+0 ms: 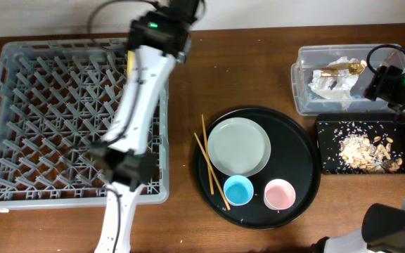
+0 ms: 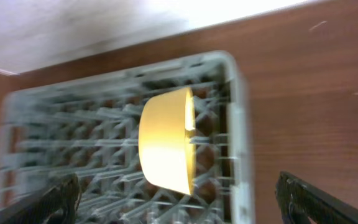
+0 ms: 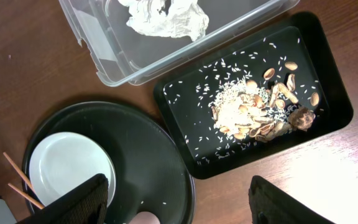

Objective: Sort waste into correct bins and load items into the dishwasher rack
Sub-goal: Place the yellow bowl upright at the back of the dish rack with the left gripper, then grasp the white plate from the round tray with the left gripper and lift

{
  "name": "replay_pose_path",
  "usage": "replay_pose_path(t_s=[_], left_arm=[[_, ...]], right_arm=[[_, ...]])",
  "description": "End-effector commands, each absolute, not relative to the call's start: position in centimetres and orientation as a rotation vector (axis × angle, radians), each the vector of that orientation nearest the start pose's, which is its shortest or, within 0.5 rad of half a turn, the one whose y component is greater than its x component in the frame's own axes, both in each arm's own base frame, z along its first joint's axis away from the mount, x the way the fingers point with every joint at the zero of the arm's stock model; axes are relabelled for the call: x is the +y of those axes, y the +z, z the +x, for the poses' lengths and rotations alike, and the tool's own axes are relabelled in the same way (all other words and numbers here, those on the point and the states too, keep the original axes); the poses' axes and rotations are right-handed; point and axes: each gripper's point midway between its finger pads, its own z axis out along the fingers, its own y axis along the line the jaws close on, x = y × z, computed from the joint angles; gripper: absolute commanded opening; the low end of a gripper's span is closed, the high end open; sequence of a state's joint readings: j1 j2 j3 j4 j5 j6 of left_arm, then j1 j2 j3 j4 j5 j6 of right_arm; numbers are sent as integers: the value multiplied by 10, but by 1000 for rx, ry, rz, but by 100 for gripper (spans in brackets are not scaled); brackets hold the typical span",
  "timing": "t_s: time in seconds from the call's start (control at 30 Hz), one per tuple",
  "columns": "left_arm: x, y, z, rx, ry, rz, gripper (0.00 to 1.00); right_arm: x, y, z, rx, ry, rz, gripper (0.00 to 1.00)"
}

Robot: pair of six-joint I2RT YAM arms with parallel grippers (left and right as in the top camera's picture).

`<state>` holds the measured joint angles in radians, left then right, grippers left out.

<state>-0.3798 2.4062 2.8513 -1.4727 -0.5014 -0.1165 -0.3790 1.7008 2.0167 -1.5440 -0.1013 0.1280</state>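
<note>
Left gripper: jaws spread wide and holding nothing; its fingers show only at the bottom corners of the wrist view.
Bowl: in the rack, tipped on its side with the rim facing right, near the far right corner. It lies beyond the fingers and apart from them. The view is blurred, so it probably rests between pegs, but I cannot be sure.
Right gripper: jaws apart and empty, hovering near the far edge of the black tray.
Waste: tissue and wrapper in the tub, scraps in the black tray. This part looks done.
Left to load: plate, blue cup, pink cup and chopsticks, all on the round tray.
Key relation: the round tray sits between the arms, to the right of the left gripper and nearer the front.
Chopsticks: long axis runs roughly front to back along the plate's left edge, on the side facing the rack.
Nearer arm: by my judgement the left for the chopsticks, the right for the pink cup.
</note>
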Motion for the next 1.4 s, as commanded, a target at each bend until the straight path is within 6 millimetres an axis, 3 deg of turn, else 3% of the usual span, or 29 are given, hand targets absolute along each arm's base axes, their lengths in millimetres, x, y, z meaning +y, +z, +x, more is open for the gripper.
replay_pose_path(t_s=[0.0, 0.07, 0.13, 0.2, 0.23, 0.3, 0.43, 0.53, 0.67, 0.83, 1.17, 1.23, 1.37], left_arm=[[-125, 312, 503, 2433, -2, 147, 99], [-107, 306, 502, 2464, 40, 123, 99], [-85, 274, 505, 2553, 140, 88, 93], [-72, 247, 510, 2611, 199, 65, 57], [-67, 234, 511, 2641, 208, 44, 47], [-58, 212, 510, 2692, 225, 17, 44], [-49, 172, 514, 2748, 249, 1, 45], [-46, 162, 521, 2729, 280, -9, 54], [-45, 159, 524, 2726, 281, -12, 57], [-25, 159, 523, 2723, 390, -48, 62], [-5, 157, 515, 2760, 411, -88, 63], [-8, 156, 515, 2760, 408, -82, 63], [-31, 159, 524, 2722, 360, -35, 68]], right_arm=[[-116, 280, 331, 2699, 62, 679, 74], [-116, 280, 331, 2699, 63, 679, 74], [-115, 280, 331, 2698, 68, 678, 74], [-115, 280, 331, 2698, 68, 678, 74], [-115, 280, 331, 2698, 68, 678, 74], [-115, 280, 331, 2698, 68, 678, 75], [-115, 280, 331, 2698, 67, 678, 75], [-115, 280, 331, 2699, 67, 678, 78], [-115, 280, 331, 2699, 68, 679, 79], [-115, 280, 330, 2702, 69, 679, 79], [-114, 279, 329, 2706, 69, 680, 79], [-114, 279, 329, 2706, 70, 680, 79], [-114, 279, 329, 2707, 71, 680, 79]])
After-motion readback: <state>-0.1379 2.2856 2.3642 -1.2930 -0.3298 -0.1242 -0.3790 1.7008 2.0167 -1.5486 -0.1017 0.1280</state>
